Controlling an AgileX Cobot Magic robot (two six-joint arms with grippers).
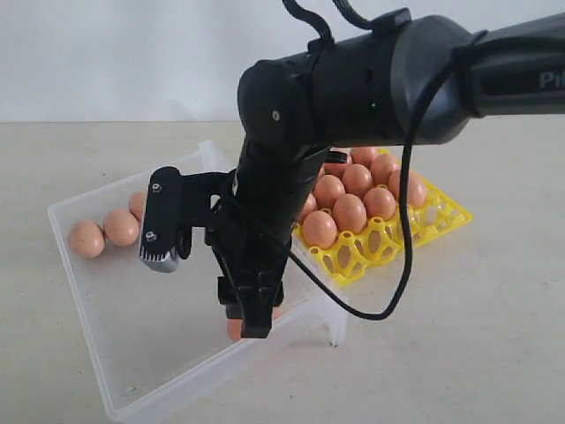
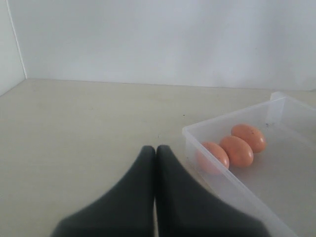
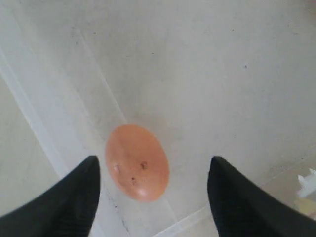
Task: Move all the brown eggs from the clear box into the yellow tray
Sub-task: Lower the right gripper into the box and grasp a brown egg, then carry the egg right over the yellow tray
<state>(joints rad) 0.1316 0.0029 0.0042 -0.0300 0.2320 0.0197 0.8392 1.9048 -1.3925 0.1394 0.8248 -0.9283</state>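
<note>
My right fingers (image 3: 74,197) spread wide astride one speckled orange-brown oval egg (image 3: 137,162), no contact; my left fingers (image 2: 143,197) pressed together, empty.

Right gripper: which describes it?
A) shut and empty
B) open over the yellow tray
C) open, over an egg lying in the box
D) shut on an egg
C: the right wrist view shows the right gripper with its fingers spread wide, and an egg lying on the box floor between them, not gripped.
</note>
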